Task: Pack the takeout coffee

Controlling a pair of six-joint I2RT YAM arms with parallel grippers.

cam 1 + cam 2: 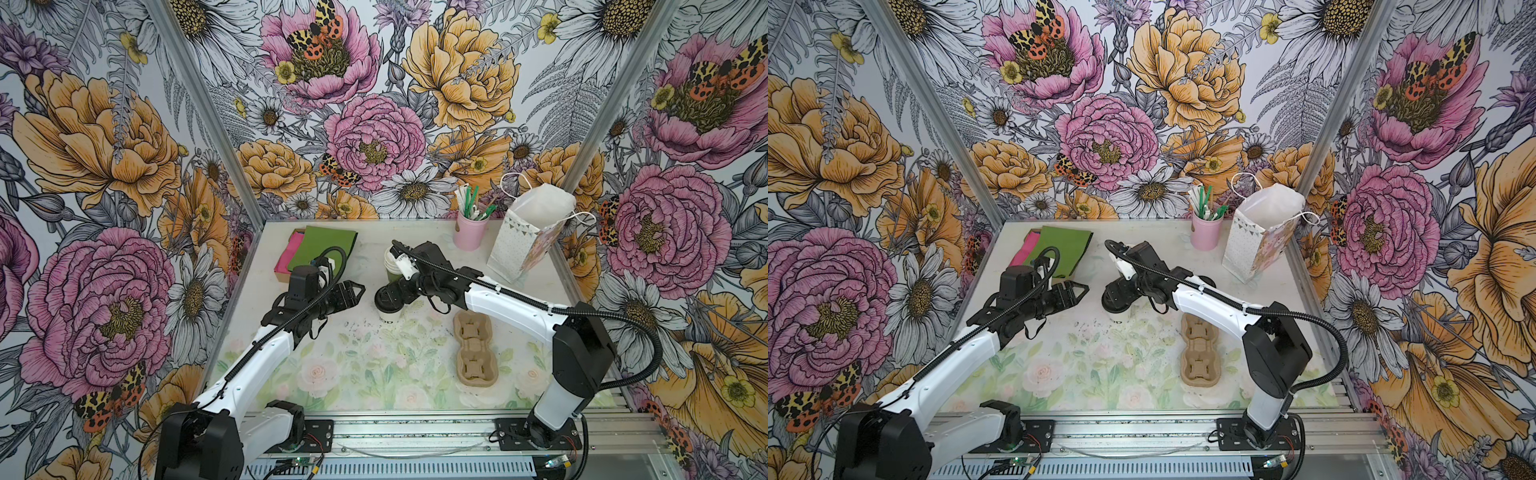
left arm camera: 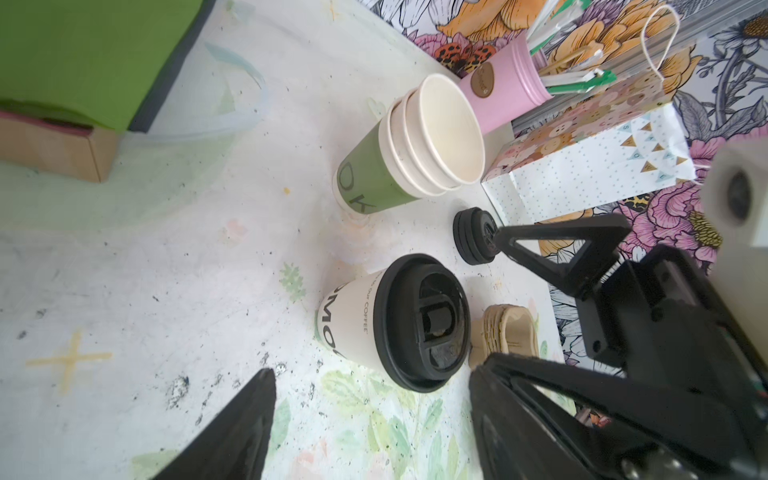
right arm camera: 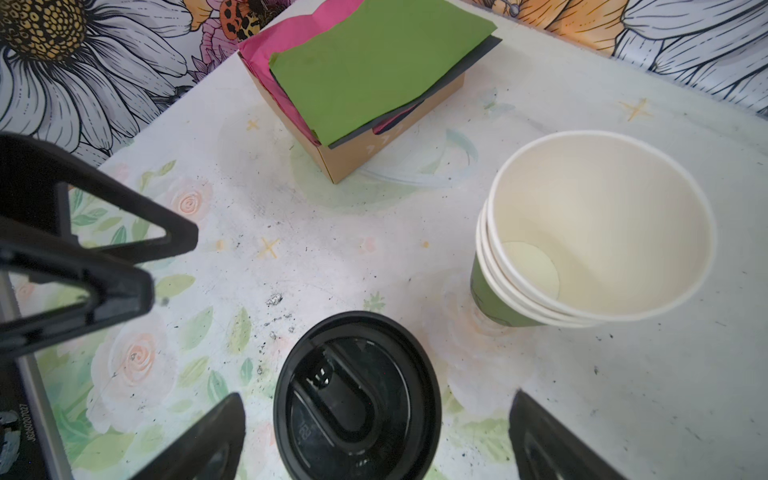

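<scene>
Table (image 1: pixel 332 353): worn floral print flecked with dark scuffs, and you had everything set within a short carry.

Gift bag (image 1: pixel 519 249) stood upright at 1 o'clock, mouth open. Stiff printed paper, cord handles. Probably the destination.

Cardboard box (image 3: pixel 374 153) sat at 10 o'clock with flat green and pink sheets on top.

Moulded pulp carrier (image 1: pixel 473 349) lay at 4 o'clock, wells up and unfilled.

Your right end effector (image 3: pixel 376 399) hovered over the coffee. Its fingers were spread wide either side of the lid, table showing in both gaps, nothing gripped.

Left end effector (image 1: pixel 359 293) sat at the cup's 9 o'clock, jaws apart and holding nothing, perhaps ready to steady it.

Cup stack (image 2: pixel 415 141), green and lidless, stood at the coffee's 12 o'clock.

Takeout coffee (image 1: pixel 390 318) stood upright near table centre: smooth tapered white paper, dark lettering, glossy black sip lid seated.

Loose lids (image 2: pixel 471 241), stacked, lay near the bag's foot.
</scene>
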